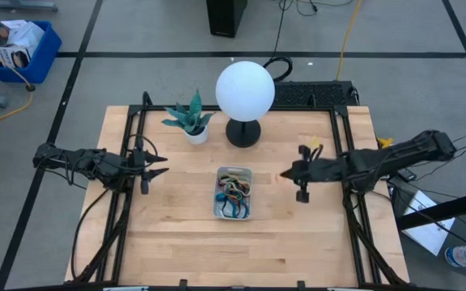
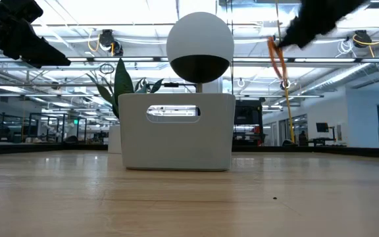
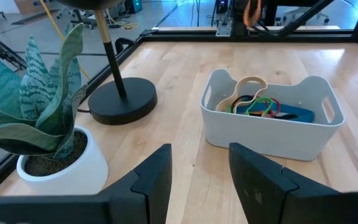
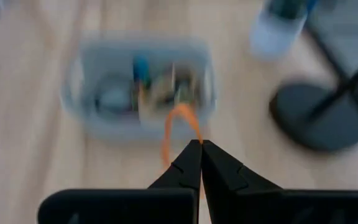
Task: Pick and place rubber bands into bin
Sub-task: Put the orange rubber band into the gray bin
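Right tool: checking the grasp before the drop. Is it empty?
No: the right tool is shut on an orange rubber band hanging from its tips beside the bin.

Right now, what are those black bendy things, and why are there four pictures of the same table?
The black bendy things are two robot arms, each ending in two fingers for picking things up. Four cameras look at once: one from above, one low at table height, and one riding on each arm's wrist.

On the wooden table stand a white globe lamp, a small potted plant and a bin holding colourful rubber bands.

The right gripper, beside the bin, is pinched shut on an orange band, which dangles in the wrist picture and the low one. The left gripper waits open on the other side, holding nothing.
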Controlling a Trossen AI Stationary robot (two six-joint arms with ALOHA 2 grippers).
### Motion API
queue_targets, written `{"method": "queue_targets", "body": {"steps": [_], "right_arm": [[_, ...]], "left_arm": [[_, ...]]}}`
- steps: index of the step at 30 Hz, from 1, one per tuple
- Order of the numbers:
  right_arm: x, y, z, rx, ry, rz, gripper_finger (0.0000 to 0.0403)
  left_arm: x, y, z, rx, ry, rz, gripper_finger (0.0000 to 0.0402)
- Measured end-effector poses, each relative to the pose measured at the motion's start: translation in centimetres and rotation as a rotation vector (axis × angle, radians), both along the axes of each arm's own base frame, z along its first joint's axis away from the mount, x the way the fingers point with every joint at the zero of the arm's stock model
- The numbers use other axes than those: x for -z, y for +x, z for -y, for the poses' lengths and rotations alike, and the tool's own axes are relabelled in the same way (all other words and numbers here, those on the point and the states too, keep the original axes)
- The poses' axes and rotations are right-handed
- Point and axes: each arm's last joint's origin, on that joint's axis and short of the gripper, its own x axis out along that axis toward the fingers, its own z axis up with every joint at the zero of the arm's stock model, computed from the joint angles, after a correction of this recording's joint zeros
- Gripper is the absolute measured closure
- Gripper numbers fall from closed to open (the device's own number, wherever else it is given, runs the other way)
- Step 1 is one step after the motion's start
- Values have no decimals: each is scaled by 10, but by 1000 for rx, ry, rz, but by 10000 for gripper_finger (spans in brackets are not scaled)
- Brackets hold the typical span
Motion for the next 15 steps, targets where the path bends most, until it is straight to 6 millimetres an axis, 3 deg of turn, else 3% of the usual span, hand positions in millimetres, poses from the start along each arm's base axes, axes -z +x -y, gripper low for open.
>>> {"method": "queue_targets", "body": {"steps": [8,15], "right_arm": [[-55,-1,6,-42,-22,484,403],[-84,14,8,-129,-79,483,403]], "left_arm": [[0,0,0,-2,-4,2,236],[0,0,0,-3,-4,2,236]]}}
